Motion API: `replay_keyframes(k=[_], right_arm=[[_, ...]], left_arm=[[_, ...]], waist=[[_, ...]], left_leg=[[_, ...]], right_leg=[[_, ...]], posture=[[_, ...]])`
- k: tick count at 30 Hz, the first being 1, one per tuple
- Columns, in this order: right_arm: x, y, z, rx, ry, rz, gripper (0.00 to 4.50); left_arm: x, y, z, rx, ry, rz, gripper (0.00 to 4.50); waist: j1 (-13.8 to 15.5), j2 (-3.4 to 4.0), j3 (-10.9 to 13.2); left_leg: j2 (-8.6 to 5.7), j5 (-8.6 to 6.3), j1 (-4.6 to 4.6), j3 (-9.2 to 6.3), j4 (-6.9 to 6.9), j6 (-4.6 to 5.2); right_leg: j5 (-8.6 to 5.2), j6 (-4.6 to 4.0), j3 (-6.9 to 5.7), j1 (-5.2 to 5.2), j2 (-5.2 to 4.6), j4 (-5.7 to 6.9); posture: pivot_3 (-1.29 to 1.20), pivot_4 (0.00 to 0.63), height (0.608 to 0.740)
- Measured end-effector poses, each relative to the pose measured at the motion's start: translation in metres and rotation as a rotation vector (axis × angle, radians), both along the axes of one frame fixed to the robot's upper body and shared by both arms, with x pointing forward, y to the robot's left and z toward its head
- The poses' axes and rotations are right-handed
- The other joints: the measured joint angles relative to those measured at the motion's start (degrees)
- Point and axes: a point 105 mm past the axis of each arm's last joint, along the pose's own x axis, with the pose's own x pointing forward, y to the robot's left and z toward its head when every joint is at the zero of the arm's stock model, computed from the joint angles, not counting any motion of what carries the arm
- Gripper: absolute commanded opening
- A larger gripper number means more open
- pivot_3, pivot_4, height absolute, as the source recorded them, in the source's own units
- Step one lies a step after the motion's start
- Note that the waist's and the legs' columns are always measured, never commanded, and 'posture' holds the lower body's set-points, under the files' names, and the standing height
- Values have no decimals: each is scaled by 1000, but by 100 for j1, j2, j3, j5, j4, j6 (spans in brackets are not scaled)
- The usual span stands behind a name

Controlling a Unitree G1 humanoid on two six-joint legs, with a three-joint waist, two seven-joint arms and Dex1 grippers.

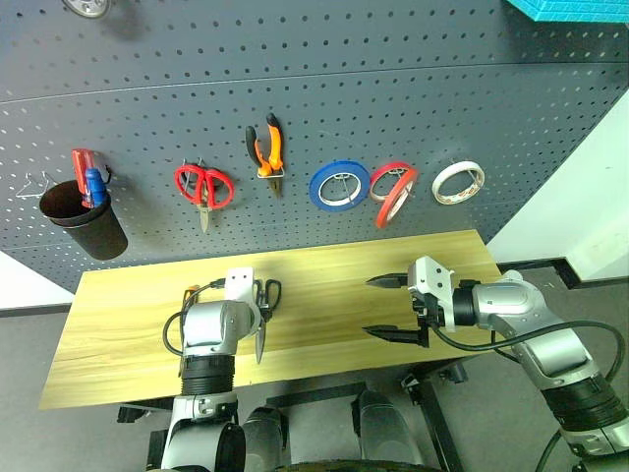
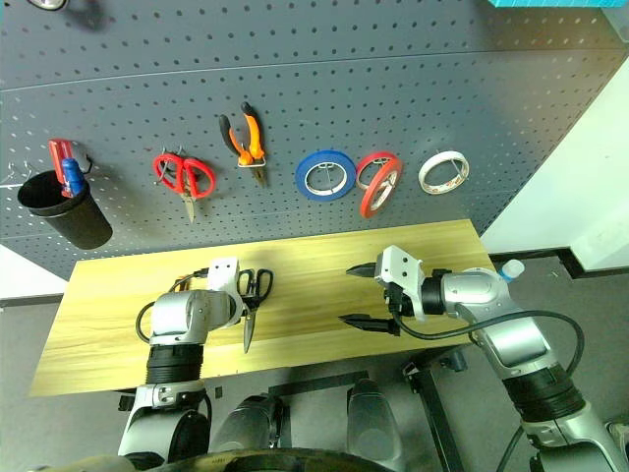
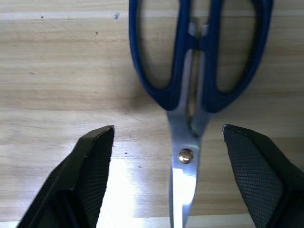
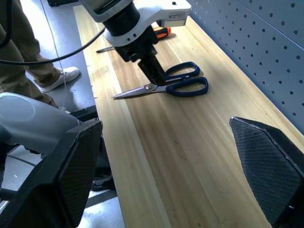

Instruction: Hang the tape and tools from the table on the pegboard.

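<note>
Left fingers [image 3: 97,156] spread apart, straddling pivot of dark blue-handled scissors [image 3: 190,85], touching neither blade nor handles. Scissors flat on tabletop [image 1: 324,275], blades toward near edge. Orange-black screwdriver [image 4: 159,32] on tabletop just beyond left arm, partly hidden. Right fingers [image 1: 388,307] wide apart, empty, hovering above tabletop well right of scissors. On pegboard [image 1: 393,98]: orange-black pliers [image 1: 267,147], red tape [image 1: 393,192] tilted on hook between blue roll [image 1: 339,185] and white roll [image 1: 458,182]; red-handled scissors [image 1: 203,187] left of pliers; black cup [image 1: 84,221] far left.
</note>
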Motion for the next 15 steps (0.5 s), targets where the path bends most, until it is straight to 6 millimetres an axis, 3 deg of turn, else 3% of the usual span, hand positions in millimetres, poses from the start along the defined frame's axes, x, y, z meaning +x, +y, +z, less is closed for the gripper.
replay_keyframes(k=[15], right_arm=[[-1, -2, -5, 1, 11, -24, 4500]], left_arm=[[6, -6, -15, -31, 69, -41, 3660]], waist=[[-8, 0, 0]], left_leg=[[-1, 0, -5, 0, 18, 0]], right_leg=[[6, 7, 0, 2, 0, 3]], posture=[[-157, 123, 738]])
